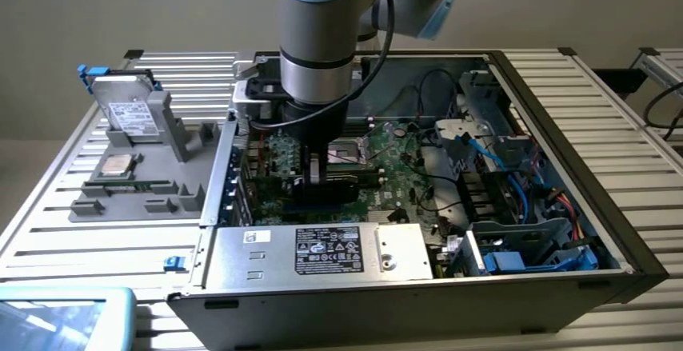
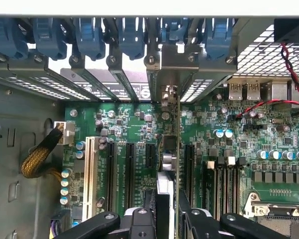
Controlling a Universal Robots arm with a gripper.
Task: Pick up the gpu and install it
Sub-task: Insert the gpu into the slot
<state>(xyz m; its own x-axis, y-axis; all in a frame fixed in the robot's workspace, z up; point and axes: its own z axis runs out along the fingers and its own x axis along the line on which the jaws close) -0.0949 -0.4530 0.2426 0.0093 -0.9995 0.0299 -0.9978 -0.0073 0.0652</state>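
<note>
My gripper [image 1: 318,171] reaches straight down into the open computer case [image 1: 597,199], over the green motherboard [image 1: 401,171]. It is shut on the gpu [image 1: 325,189], a dark card held upright just above the board. In the wrist view the gpu [image 2: 164,184] shows edge-on between the two black fingers of the gripper [image 2: 165,219]. The card runs along a black expansion slot, and its metal bracket [image 2: 168,67] lies against the rear slot openings. Whether the card is fully seated in the slot I cannot tell.
A silver power supply [image 1: 320,251] sits just in front of the gripper. Blue cables and a drive cage [image 1: 523,247] fill the exterior view's right. A grey fixture outside the case holds a hard drive [image 1: 130,115] and a memory stick [image 1: 133,185]. Blue retention clips [image 2: 89,37] line the rear.
</note>
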